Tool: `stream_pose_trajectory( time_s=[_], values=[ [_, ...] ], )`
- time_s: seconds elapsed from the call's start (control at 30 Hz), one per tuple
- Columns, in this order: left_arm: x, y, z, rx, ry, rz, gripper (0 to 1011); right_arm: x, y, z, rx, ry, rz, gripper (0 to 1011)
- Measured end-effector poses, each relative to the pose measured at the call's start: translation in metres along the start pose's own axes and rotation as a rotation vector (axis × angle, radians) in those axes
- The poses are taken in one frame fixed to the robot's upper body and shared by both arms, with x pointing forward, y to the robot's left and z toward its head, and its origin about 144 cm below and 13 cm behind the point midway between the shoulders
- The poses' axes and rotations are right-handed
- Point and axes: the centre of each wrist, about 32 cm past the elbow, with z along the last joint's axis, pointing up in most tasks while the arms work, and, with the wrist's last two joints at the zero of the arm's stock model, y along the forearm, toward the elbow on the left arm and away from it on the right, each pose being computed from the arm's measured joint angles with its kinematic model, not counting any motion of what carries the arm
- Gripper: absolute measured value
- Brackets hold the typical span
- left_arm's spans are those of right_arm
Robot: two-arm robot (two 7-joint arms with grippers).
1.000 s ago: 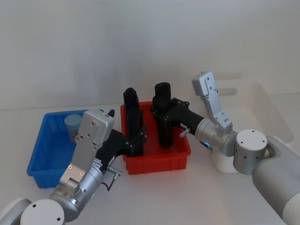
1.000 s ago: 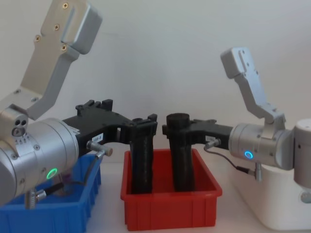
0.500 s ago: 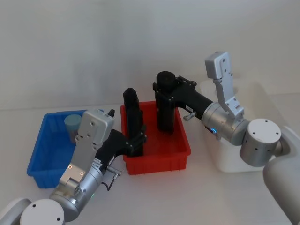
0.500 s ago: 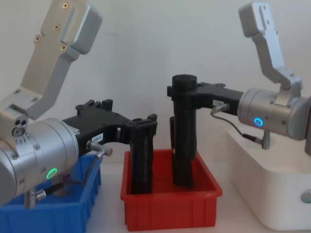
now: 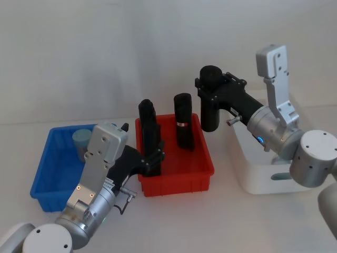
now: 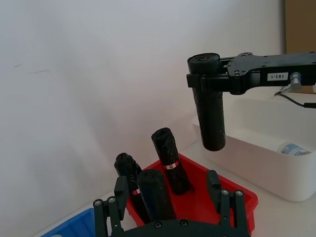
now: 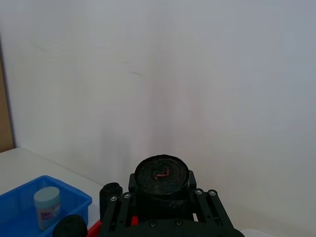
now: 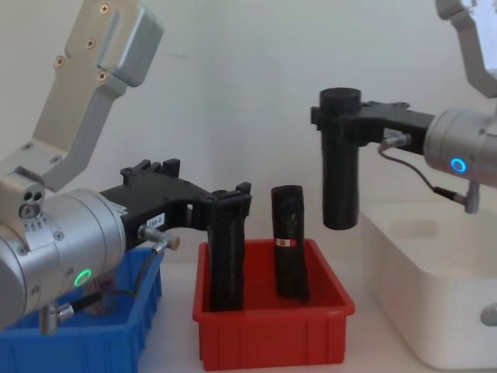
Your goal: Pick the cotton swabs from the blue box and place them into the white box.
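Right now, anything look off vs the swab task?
Yes. The right gripper holds a black roll lifted clear of the red bin, beside the white box, and the left gripper is open around another roll. A cotton swab jar sits untouched in the blue box.

Left end effector (image 8: 231,203) low, reaching forward, fingers open around an upright black roll (image 8: 226,256), right end effector (image 8: 342,124) raised high, gripping another black roll (image 8: 340,163) upright
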Motion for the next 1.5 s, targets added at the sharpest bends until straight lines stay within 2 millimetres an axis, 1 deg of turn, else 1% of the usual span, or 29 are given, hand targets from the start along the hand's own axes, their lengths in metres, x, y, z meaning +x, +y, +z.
stream_pose_trajectory(
  time_s=[0.4,0.73,0.83,0.9,0.93,1.0,1.07,1.1,1.17,1.33,1.5],
  values=[
    [0.0,0.0,0.0,0.0,0.0,0.0,1003,0.017,-0.031,0.007,-0.055,0.003,-0.139,527],
    [0.0,0.0,0.0,0.0,0.0,0.0,1003,0.023,-0.045,0.006,-0.096,0.017,-0.18,527],
    [0.0,0.0,0.0,0.0,0.0,0.0,1003,0.023,-0.047,0.004,-0.109,0.022,-0.183,590],
    [0.0,0.0,0.0,0.0,0.0,0.0,1003,0.023,-0.048,0.004,-0.115,0.023,-0.183,645],
    [0.0,0.0,0.0,0.0,0.0,0.0,1003,0.023,-0.048,0.004,-0.116,0.023,-0.183,697],
    [0.0,0.0,0.0,0.0,0.0,0.0,1003,0.023,-0.049,0.003,-0.121,0.025,-0.18,738],
    [0.0,0.0,0.0,0.0,0.0,0.0,1003,0.023,-0.049,0.002,-0.123,0.026,-0.178,804],
    [0.0,0.0,0.0,0.0,0.0,0.0,1003,0.023,-0.05,0.002,-0.126,0.027,-0.177,804],
    [0.0,0.0,0.0,0.0,0.0,0.0,1003,0.023,-0.05,0.001,-0.128,0.028,-0.176,879],
    [0.0,0.0,0.0,0.0,0.0,0.0,1003,0.024,-0.051,0.0,-0.132,0.029,-0.17,1001],
    [0.0,0.0,0.0,0.0,0.0,0.0,1003,0.023,-0.051,-0.001,-0.133,0.03,-0.166,1001]
  ],
)
